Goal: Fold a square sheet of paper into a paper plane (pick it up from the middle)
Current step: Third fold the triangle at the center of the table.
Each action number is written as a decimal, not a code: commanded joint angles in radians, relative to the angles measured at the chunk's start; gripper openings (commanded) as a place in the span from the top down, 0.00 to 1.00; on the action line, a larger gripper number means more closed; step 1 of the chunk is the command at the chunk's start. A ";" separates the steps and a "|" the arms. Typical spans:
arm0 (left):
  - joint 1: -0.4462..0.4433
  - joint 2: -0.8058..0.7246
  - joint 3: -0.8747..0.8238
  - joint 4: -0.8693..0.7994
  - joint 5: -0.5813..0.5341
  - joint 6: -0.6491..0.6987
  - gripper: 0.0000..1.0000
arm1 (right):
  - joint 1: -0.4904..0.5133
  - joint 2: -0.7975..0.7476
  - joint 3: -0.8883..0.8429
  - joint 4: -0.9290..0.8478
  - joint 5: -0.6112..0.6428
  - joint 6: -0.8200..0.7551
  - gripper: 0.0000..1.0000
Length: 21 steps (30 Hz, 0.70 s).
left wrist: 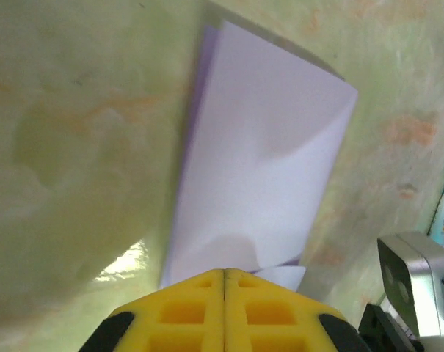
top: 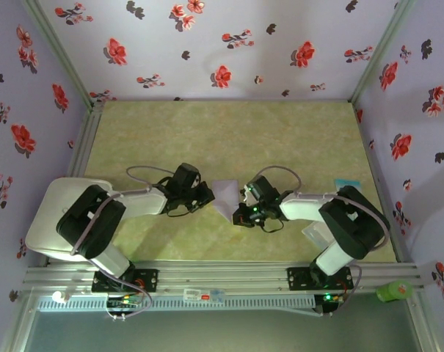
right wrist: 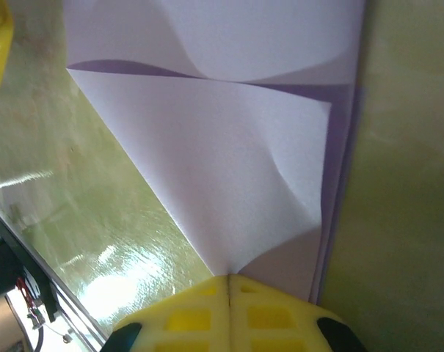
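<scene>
Fingers are closed tight on my left gripper (left wrist: pixel 224 273) and my right gripper (right wrist: pixel 229 279); the folded sheet of paper (top: pixel 224 193) lies between them, reaching both tips.

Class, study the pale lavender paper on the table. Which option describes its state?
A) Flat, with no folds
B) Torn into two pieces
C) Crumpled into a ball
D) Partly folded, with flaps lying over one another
D: in the right wrist view the square sheet of paper shows pale flaps doubled over a darker layer, with straight fold edges.
</scene>
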 commanded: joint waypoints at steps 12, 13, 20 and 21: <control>-0.136 0.134 0.040 0.033 -0.036 0.001 0.92 | -0.027 0.015 0.007 -0.150 0.029 -0.061 0.96; -0.133 0.145 0.032 0.033 -0.041 0.000 0.93 | -0.027 0.011 0.006 -0.148 0.027 -0.058 0.96; -0.133 0.143 -0.034 0.056 -0.054 -0.019 0.93 | -0.026 -0.052 0.031 -0.116 -0.019 -0.011 0.93; -0.132 0.142 -0.038 0.056 -0.053 -0.019 0.93 | -0.022 -0.059 0.038 -0.108 -0.030 -0.005 0.92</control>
